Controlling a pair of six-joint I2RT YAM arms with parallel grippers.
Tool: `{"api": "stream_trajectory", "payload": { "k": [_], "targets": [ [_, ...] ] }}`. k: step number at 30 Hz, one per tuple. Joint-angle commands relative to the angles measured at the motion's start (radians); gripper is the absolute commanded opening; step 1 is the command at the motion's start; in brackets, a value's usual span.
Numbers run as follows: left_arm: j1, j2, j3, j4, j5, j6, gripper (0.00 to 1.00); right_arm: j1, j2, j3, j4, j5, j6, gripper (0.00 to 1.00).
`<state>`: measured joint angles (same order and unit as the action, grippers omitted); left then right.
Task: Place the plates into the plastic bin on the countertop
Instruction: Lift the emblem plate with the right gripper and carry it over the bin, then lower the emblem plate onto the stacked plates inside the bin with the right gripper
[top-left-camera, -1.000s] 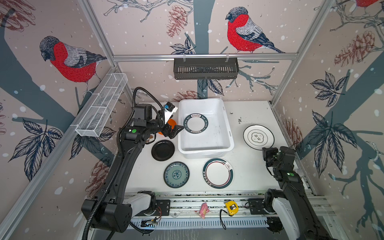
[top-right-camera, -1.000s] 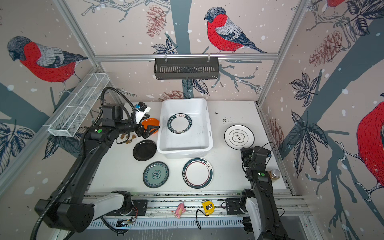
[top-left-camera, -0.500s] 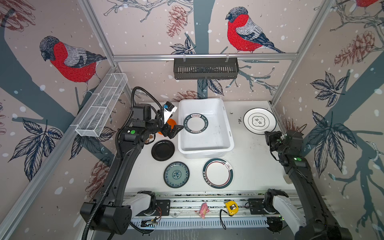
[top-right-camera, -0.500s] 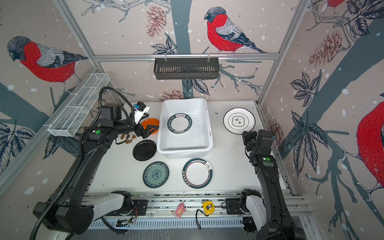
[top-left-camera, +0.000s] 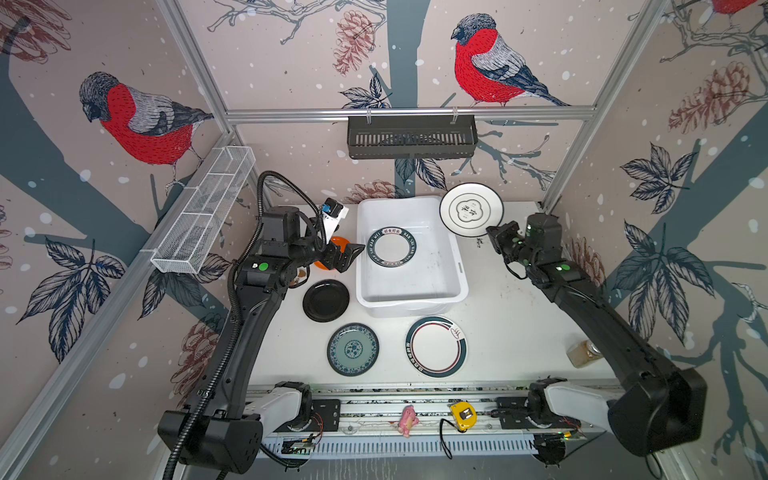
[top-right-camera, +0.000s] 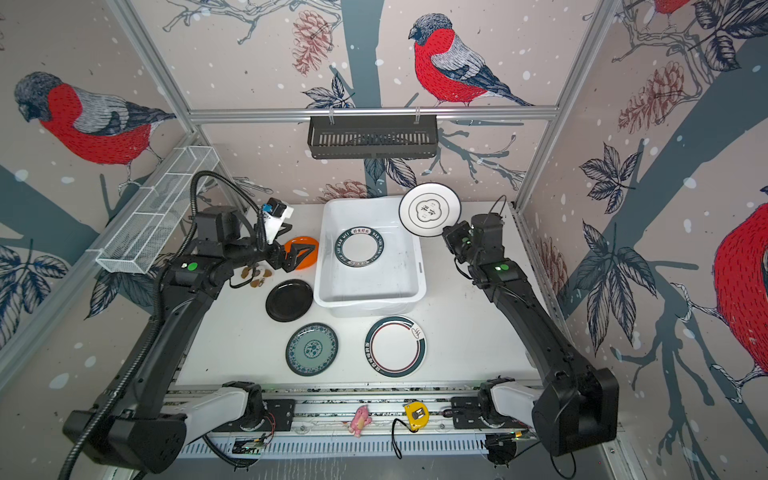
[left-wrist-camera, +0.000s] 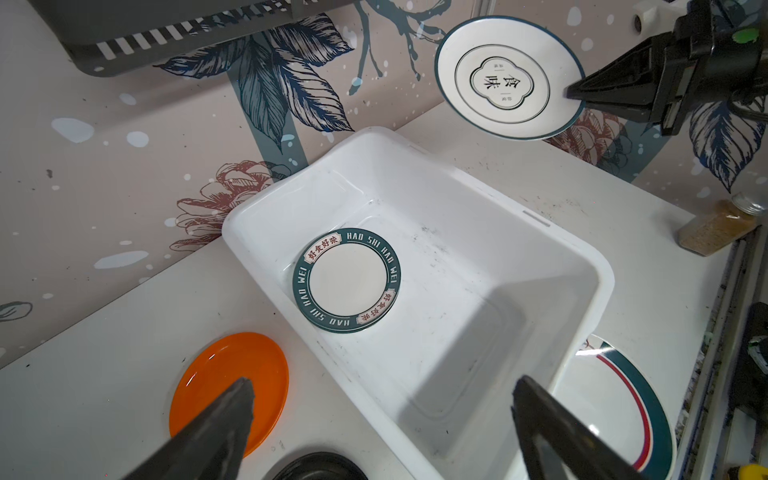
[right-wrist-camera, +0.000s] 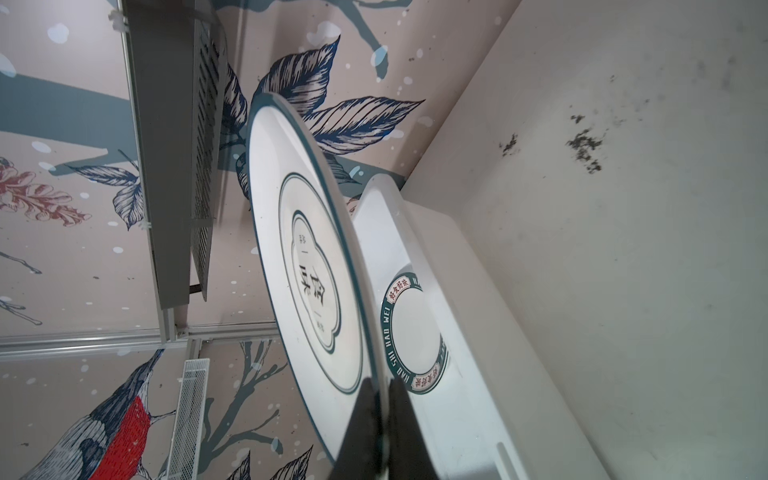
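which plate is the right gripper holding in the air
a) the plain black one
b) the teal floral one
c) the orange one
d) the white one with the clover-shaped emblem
d: the right gripper is shut on the rim of the white emblem plate, which hangs in the air by the far corner of the plastic bin.

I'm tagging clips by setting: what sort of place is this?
Probably a robot lab cell, not a real kitchen: aluminium frame, printed bird wallpaper, fixed left arm and right arm.
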<state>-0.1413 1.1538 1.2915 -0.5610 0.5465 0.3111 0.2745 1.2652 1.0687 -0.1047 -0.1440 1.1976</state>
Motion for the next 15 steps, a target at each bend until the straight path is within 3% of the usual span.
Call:
{"api": "stream_trajectory", "payload": {
  "k": [1, 7, 15],
  "targets": [
    [-0.001, -0.014, 0.007, 0.037, -0.065, -0.044, 0.97, 0.066, 0.085, 0.063, 0.09, 0.028, -0.032, 0.03],
    [0.001, -0.034, -0.003, 0.049, -0.147, -0.088, 0.96, 0.174, 0.279, 0.199, 0.104, 0.017, -0.059, 0.03],
    [0.0, -0.039, 0.0, 0.036, -0.136, -0.098, 0.96, 0.24, 0.476, 0.329, 0.065, -0.004, -0.099, 0.03]
  ]
}}
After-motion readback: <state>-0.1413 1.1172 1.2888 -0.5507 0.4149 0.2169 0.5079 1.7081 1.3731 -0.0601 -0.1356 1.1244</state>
